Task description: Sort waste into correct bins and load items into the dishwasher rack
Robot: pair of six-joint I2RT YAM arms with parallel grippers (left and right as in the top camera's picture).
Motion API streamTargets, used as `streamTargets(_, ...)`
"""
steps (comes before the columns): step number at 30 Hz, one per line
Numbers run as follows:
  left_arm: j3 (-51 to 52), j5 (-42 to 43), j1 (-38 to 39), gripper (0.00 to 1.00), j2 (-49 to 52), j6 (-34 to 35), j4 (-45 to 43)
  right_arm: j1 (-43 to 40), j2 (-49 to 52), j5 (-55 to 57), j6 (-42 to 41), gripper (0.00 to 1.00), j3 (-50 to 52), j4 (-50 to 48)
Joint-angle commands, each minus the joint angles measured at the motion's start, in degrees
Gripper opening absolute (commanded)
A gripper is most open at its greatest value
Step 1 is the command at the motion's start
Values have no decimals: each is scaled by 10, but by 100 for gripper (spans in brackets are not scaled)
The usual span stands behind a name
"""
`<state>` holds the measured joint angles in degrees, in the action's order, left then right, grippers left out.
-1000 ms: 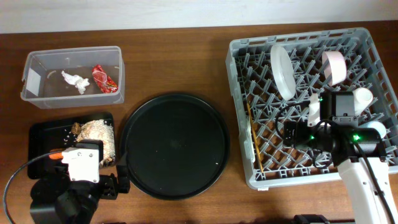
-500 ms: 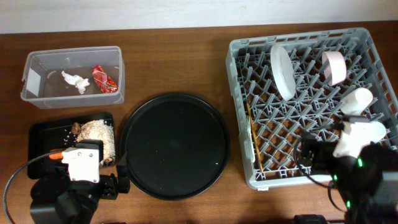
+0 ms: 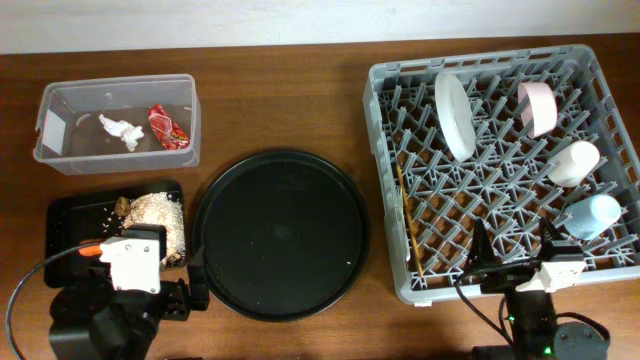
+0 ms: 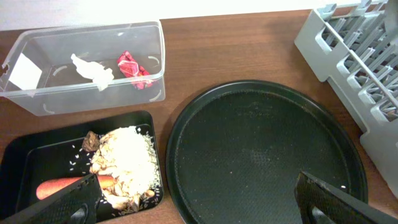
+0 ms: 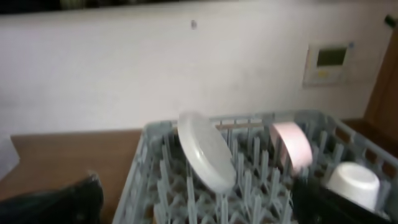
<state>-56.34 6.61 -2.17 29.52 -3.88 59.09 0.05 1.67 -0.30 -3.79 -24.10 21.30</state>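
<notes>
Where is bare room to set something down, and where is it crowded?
Free: the round black tray; the table strip between clear tub and rack; the rack's middle, right of the chopstick. Crowded: pink bowl, white cup, blue cup along its right side; the shallow black tray.

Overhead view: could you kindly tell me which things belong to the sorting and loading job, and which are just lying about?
Job: tub, wrapper, tissue, small tray, scraps, lump, carrot, rack, plate, bowl, white cup, blue cup, chopstick.

Lying about: round tray, table.
</notes>
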Motion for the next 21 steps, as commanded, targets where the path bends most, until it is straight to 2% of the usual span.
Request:
streamTargets(1, 2, -2, 0, 99, -1, -1, -1, 4, -15, -7, 4, 99, 54, -53)
streamTargets(9, 2, -2, 0, 99, -1, -1, -1, 6, -15, -8, 4, 99, 183, -219)
streamTargets(13, 2, -2, 0, 99, -1, -1, -1, 19, -15, -7, 4, 99, 239, -272)
streamTargets(19, 2, -2, 0, 99, -1, -1, -1, 26, -15, -1, 6, 99, 238, -168)
streamTargets(21, 2, -2, 0, 99, -1, -1, -1, 26, -15, -1, 5, 99, 238, -167)
